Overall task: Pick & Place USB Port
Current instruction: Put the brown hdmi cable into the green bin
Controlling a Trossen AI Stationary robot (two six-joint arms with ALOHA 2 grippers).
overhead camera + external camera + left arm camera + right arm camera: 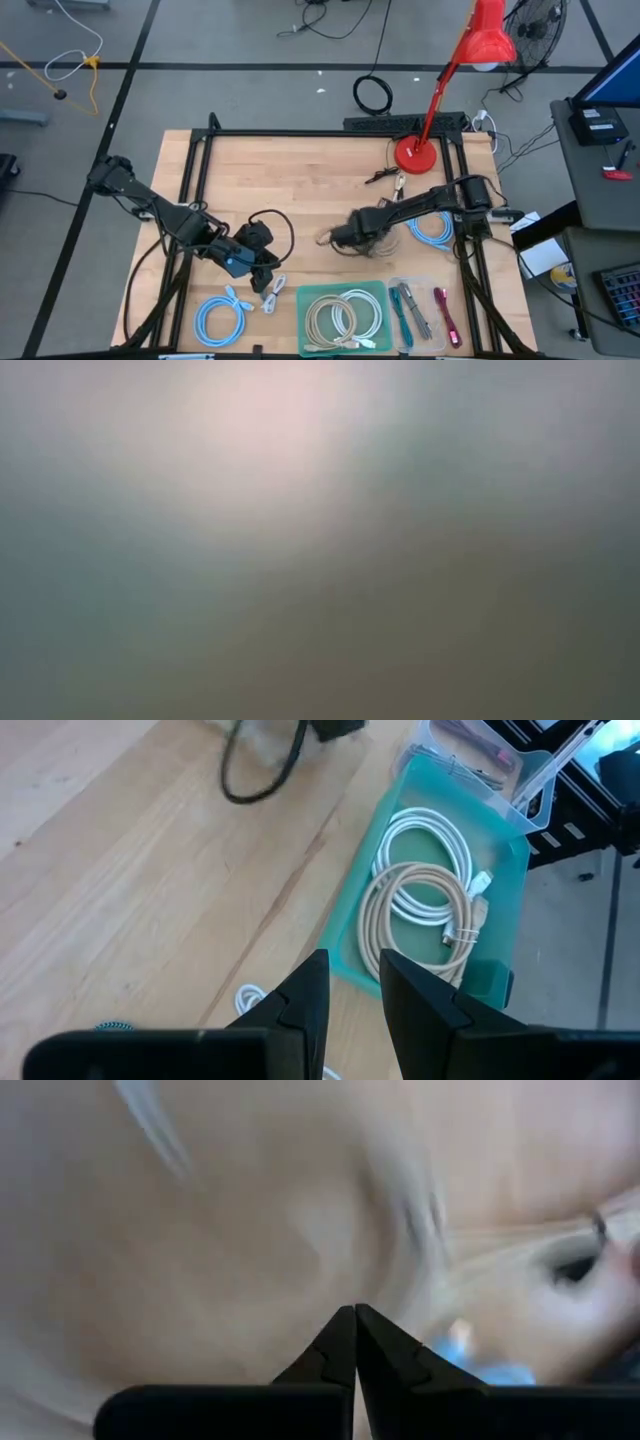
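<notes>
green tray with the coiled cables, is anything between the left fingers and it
Nothing visible does. In the left wrist view the left gripper looks over bare wooden table straight to the shallow green plastic tray; a narrow gap shows between its fingers. The loose black cable loop lies off to one side.

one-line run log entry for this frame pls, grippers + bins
left gripper: slightly open, empty, beside green tray | right gripper: shut, mid-table | green tray: white cable, beige cable coiled inside | low view: blurred

A robotics lab is shown. A framed wooden counter (300,190) is surrounded by grey floor, loose cables (75,65), a fan (535,30) and equipment.
</notes>
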